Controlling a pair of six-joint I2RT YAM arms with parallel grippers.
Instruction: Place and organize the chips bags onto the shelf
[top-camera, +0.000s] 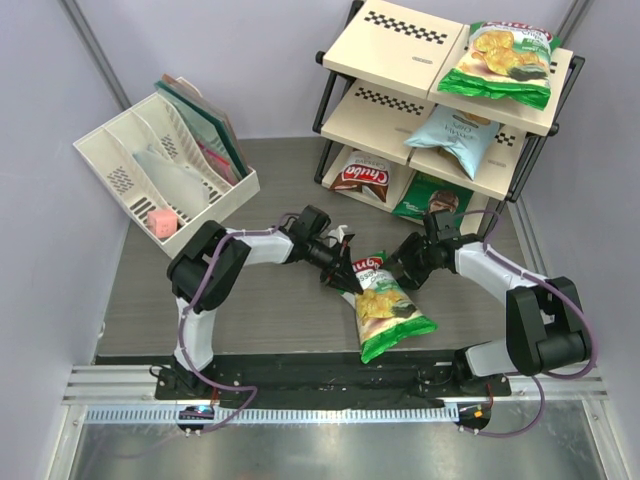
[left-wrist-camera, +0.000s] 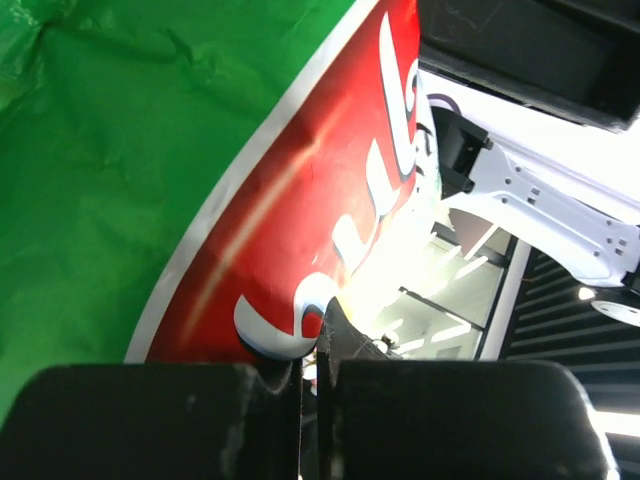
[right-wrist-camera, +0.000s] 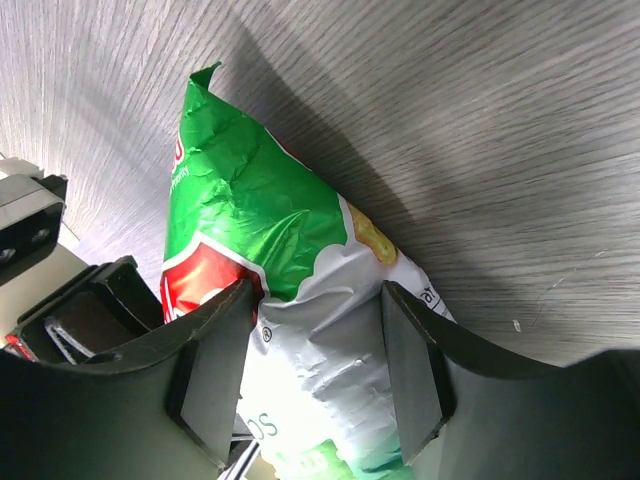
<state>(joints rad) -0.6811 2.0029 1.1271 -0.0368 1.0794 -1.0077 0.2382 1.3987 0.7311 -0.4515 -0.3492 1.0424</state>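
A green-and-white chips bag (top-camera: 388, 308) with a red logo lies in the middle of the dark table. My left gripper (top-camera: 345, 272) is shut on its left edge, and the bag fills the left wrist view (left-wrist-camera: 150, 150) above the closed fingers (left-wrist-camera: 318, 345). My right gripper (top-camera: 403, 268) is part open, its jaws squeezing the bag's upper part (right-wrist-camera: 260, 210) between them. The black-framed shelf (top-camera: 395, 40) holds a green-and-white bag (top-camera: 500, 62) on top, a light blue bag (top-camera: 455, 135) in the middle, and a brown bag (top-camera: 360, 178) and a dark green bag (top-camera: 430, 197) at the bottom.
A white slotted organizer (top-camera: 165, 175) with folders and a pink cube (top-camera: 160, 222) stands at the back left. Pale walls close in on the left, back and right. The arm bases sit on a black strip at the near edge.
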